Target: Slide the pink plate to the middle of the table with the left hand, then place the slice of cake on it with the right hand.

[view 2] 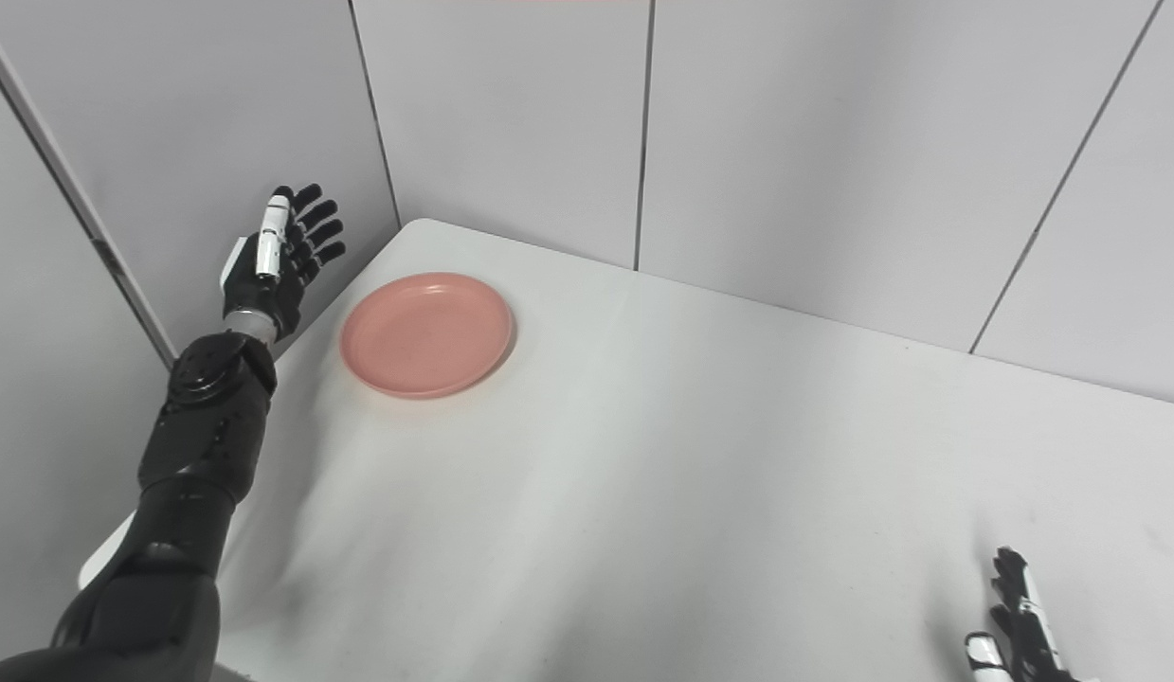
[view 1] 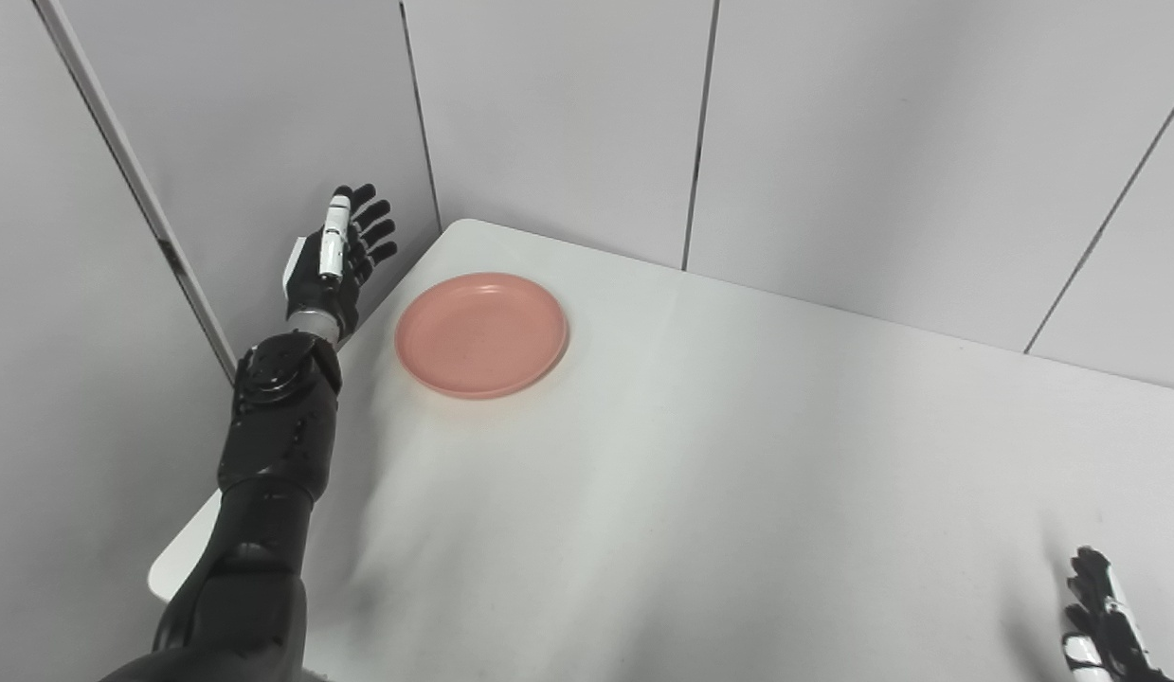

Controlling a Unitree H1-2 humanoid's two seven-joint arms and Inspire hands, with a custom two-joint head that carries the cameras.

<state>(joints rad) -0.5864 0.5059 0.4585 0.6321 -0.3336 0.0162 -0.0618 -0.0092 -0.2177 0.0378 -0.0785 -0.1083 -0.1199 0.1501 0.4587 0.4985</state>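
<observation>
1. Pink plate [view 1: 481, 333] lies flat near the table's [view 1: 700, 493] far left corner; empty.
2. Left hand [view 1: 333, 258] hovers just left of it, fingers spread, not touching.
3. Right hand [view 1: 1103, 620] at the bottom edge, seemingly open; partly cropped.

Pink plate [view 1: 481, 334] — smooth matt plastic; table [view 1: 738, 493] — matt white.

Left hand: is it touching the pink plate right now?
No. The left hand is open, raised off the table's left edge, with a clear gap to the pink plate.
</observation>
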